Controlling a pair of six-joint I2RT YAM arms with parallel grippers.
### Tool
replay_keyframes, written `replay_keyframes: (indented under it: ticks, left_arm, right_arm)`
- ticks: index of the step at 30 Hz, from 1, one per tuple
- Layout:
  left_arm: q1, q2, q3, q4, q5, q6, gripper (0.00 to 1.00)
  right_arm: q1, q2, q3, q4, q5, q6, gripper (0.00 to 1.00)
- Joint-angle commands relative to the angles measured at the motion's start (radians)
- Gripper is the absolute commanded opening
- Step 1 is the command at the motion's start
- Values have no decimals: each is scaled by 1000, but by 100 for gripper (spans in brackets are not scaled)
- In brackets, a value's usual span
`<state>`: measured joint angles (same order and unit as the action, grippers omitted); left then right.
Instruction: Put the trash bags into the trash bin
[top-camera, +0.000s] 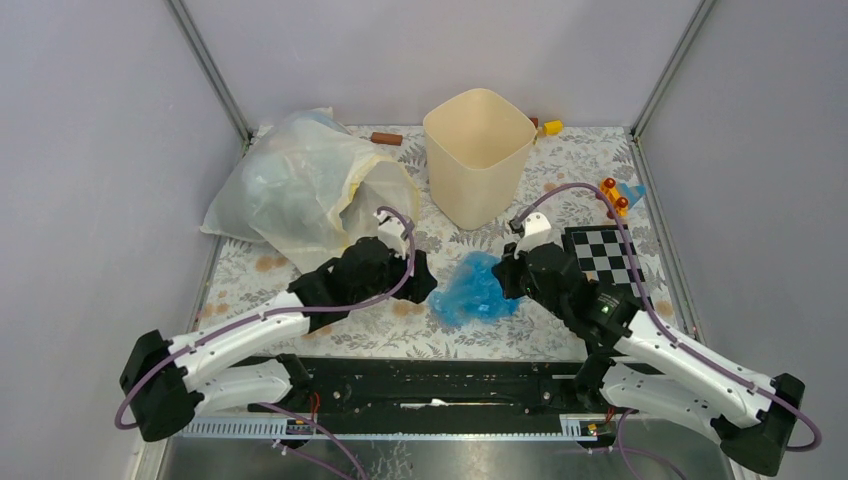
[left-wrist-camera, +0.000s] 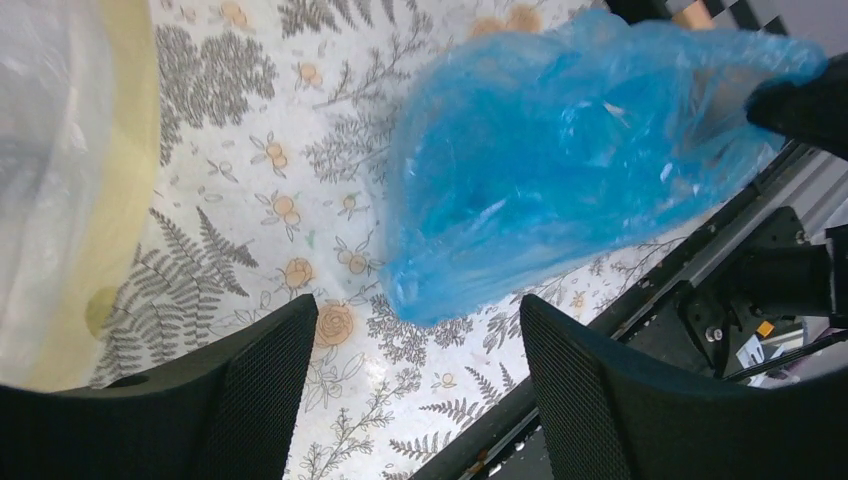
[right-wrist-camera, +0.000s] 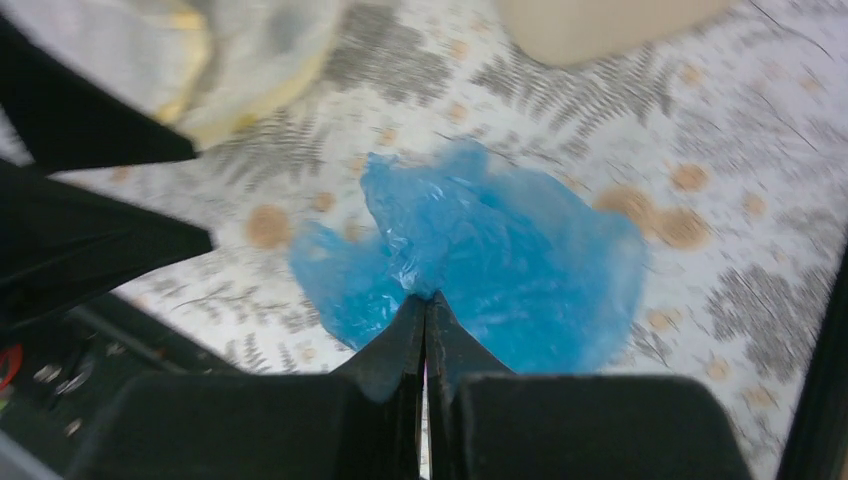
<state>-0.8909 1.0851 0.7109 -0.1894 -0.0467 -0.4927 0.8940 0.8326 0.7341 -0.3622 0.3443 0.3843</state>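
Note:
The light-blue trash bag (top-camera: 473, 288) hangs crumpled above the floral table between my two grippers. My right gripper (right-wrist-camera: 426, 298) is shut on the near edge of the trash bag (right-wrist-camera: 500, 260), its jaws pressed together on the plastic. My left gripper (left-wrist-camera: 418, 320) is open and empty just left of the trash bag (left-wrist-camera: 560, 160), with the bag's tip a little ahead of its fingers. In the top view the left gripper (top-camera: 425, 280) and right gripper (top-camera: 507, 276) flank the bag. The cream trash bin (top-camera: 478, 155) stands upright behind them, its mouth open.
A large clear and pale-yellow plastic bag (top-camera: 305, 190) lies at the back left. A black-and-white checkerboard (top-camera: 600, 255) lies at the right, with small orange and blue toys (top-camera: 617, 195) beyond it. A brown stick (top-camera: 386, 139) and a yellow block (top-camera: 550, 127) lie by the back wall.

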Motion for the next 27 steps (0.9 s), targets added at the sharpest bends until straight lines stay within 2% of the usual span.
replay_keyframes:
  ticks: [1, 4, 6, 9, 13, 19, 23, 26, 27]
  left_arm:
    - [4, -69, 12, 18, -36, 77, 77]
    - [6, -66, 18, 43, -38, 119, 77]
    - [4, -61, 13, 75, -7, 133, 81]
    - [4, -83, -21, 177, 141, 154, 93]
    - [5, -112, -73, 322, 245, 148, 96]
    - [5, -37, -38, 347, 259, 155, 90]
    - [4, 15, -33, 384, 181, 141, 84]
    - [5, 64, -21, 421, 138, 128, 74]
    - [5, 78, -16, 428, 130, 128, 64]
  right_arm:
    - [-4, -29, 88, 54, -256, -171, 0]
    - [-4, -27, 113, 47, -316, -186, 0]
    - [-5, -26, 123, 43, -327, -186, 0]
    - [-4, -17, 137, 32, -318, -185, 0]
    - [-4, 5, 146, 23, -329, -185, 0]
    - [-5, 24, 155, 41, -389, -170, 0]
    - [-4, 36, 165, 45, -430, -169, 0]
    - [-4, 55, 162, 35, -401, -173, 0]
    - [-4, 62, 161, 29, -377, -172, 0]
